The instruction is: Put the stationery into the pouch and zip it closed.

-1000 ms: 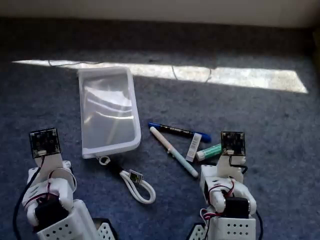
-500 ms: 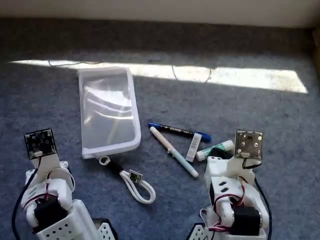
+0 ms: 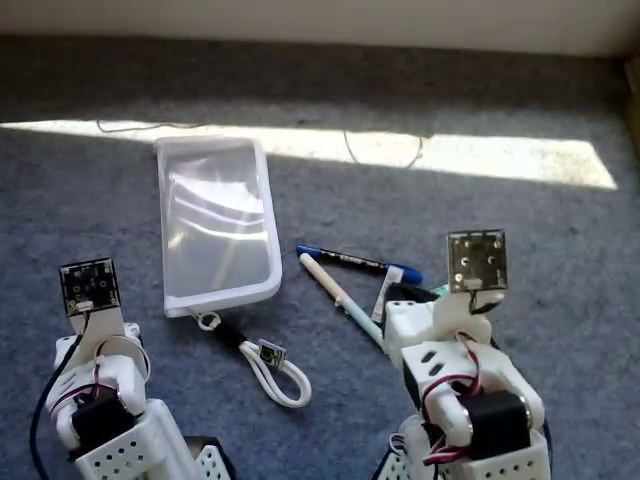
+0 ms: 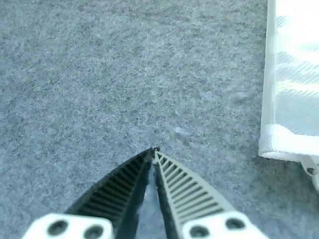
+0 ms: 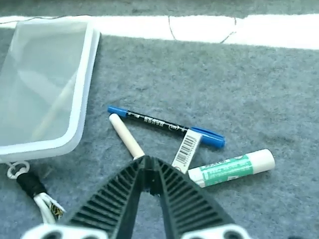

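Observation:
The clear white-edged pouch lies flat on the grey carpet, also seen from the right wrist as pouch. To its right lie a blue-capped black pen, a white pen and a small barcode-labelled piece. In the right wrist view the green-and-white glue stick lies beside the barcode piece. My right gripper is shut and empty, high above the pens. My left gripper is shut and empty over bare carpet, near the pouch corner.
A white cord loop is attached to the pouch's zipper pull and trails toward the arms. A bright strip of sunlight crosses the carpet behind the pouch. A thin wire lies in that strip.
The right arm has lifted and swung left toward the pens, now covering the glue stick in the high view. The left arm has barely shifted.

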